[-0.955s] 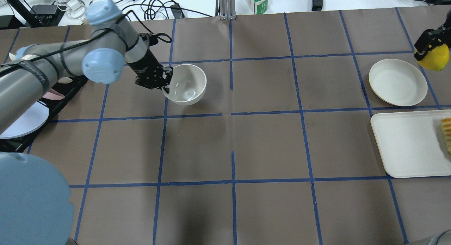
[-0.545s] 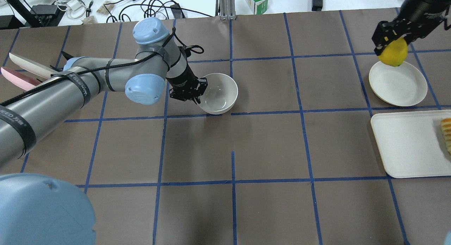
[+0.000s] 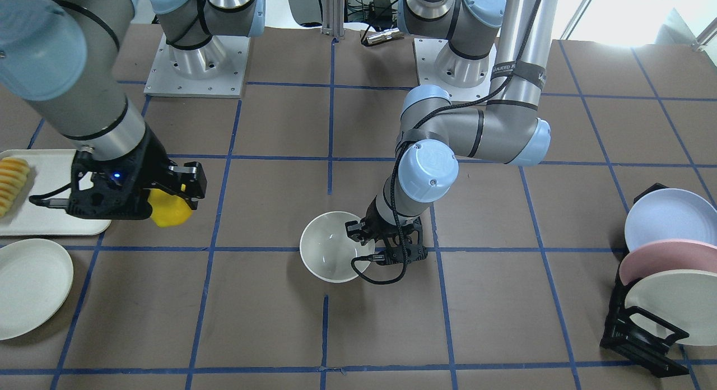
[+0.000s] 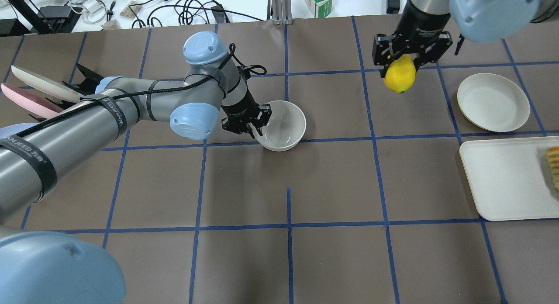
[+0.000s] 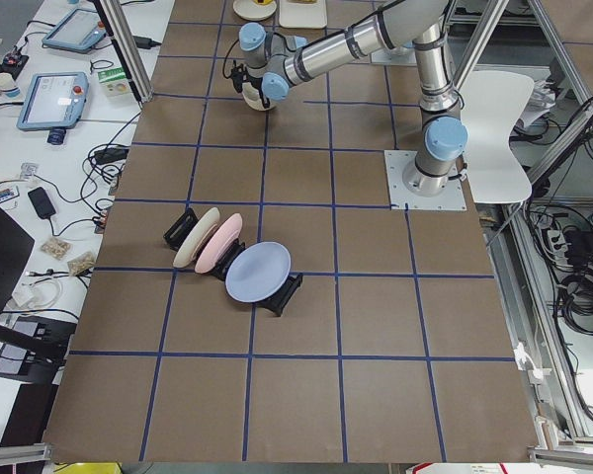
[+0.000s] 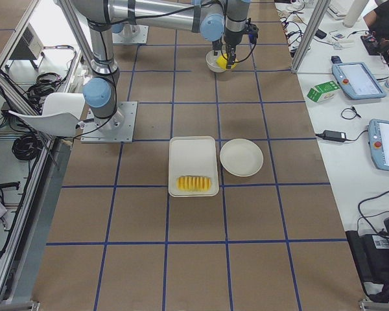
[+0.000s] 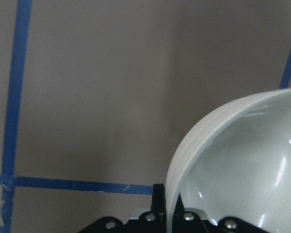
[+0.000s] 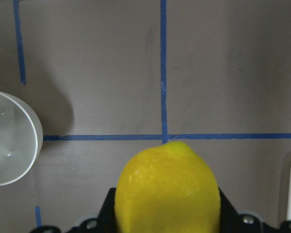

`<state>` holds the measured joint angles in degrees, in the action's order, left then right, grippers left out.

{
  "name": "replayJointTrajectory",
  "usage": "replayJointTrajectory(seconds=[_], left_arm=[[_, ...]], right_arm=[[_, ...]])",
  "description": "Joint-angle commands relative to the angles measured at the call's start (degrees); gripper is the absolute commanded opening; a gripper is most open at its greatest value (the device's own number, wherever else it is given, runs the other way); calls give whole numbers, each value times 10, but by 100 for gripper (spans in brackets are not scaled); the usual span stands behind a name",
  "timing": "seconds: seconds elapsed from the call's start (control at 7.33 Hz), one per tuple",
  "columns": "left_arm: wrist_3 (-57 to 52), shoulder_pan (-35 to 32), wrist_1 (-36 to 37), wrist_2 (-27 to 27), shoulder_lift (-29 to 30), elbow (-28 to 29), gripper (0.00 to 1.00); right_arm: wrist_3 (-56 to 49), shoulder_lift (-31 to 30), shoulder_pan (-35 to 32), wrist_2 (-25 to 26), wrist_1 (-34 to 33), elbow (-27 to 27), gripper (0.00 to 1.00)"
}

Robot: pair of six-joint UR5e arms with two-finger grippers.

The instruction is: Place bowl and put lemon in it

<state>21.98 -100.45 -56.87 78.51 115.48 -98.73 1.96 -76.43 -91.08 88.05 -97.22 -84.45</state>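
The off-white bowl (image 4: 281,126) sits near the table's middle; it also shows in the front view (image 3: 330,254), the left wrist view (image 7: 242,165) and the right wrist view (image 8: 9,145). My left gripper (image 4: 255,128) is shut on the bowl's left rim, one finger inside and one outside, seen too in the front view (image 3: 364,241). My right gripper (image 4: 404,61) is shut on the yellow lemon (image 4: 399,76) and holds it above the table, right of the bowl. The lemon also shows in the front view (image 3: 168,210) and the right wrist view (image 8: 167,189).
A shallow off-white plate (image 4: 493,102) lies at the right. A white tray (image 4: 506,177) with a yellow-orange ridged bread roll lies in front of it. A black rack with plates (image 3: 661,267) stands at the robot's left side. Cables and boxes lie beyond the table's far edge.
My left gripper has carried the bowl rightwards toward the table's middle. My right arm has moved the lemon leftwards, from over the plate toward the bowl.
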Motion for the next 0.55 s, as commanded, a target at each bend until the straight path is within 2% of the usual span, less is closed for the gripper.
replayJointTrajectory(seconds=[0.0,0.27,0.41], left_arm=[[-61,30,-17,41,-41,21,100],[-164,74,-129,63,-95,55,100],[-192,77,-178,107,-121,73,100]], right_arm=[[89,45,-68,-2,-67,4,0],[182,96,-128,-1,-140,4,0],[215,125,-160,-5,-180,4,0]])
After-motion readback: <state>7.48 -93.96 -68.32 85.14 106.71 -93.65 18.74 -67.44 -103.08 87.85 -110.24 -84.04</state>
